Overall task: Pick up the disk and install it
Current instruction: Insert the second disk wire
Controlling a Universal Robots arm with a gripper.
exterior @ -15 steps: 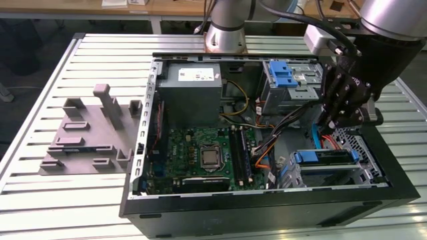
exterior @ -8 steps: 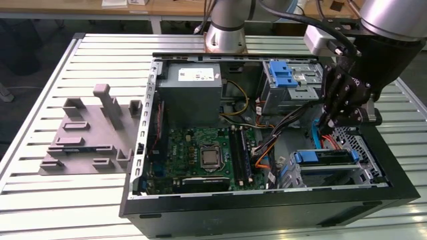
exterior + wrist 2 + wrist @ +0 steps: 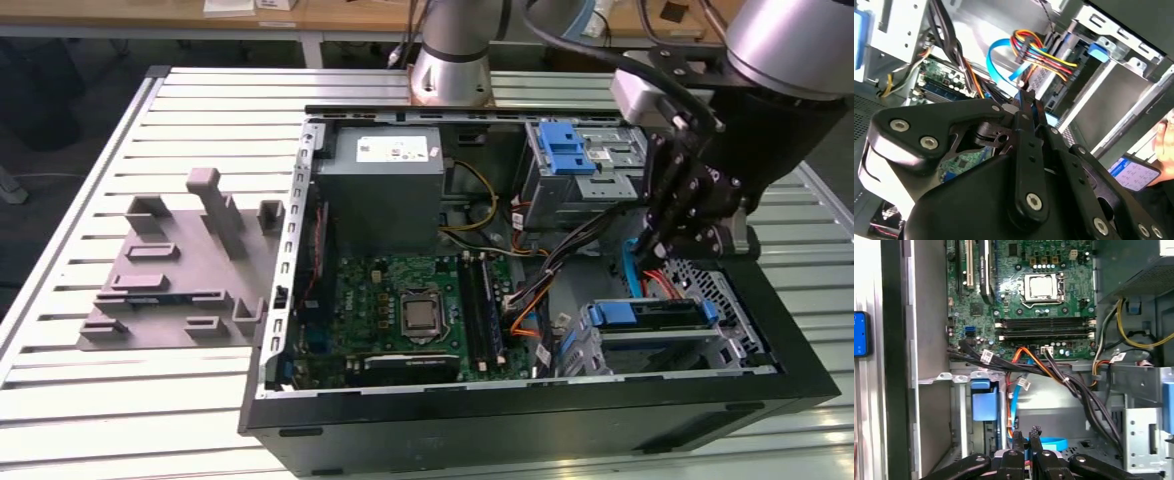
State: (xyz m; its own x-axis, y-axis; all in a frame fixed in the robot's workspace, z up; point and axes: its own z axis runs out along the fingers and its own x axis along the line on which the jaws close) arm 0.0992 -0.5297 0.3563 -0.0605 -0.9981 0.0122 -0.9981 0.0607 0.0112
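Slatted metal table (image 3: 80, 400) bears open computer case (image 3: 534, 420) near wooden desks (image 3: 320, 15)

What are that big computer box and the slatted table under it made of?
The computer box looks like sheet metal: black painted outside, bare grey inside, with thin folded edges. The table looks like aluminium, pale silver with a dull sheen and long straight ridged slats, though I can't be sure.

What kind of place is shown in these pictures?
Probably a robotics lab or test bench: an open computer case lies on a slatted metal table, the arm's base is mounted on it, and wooden desks stand behind.
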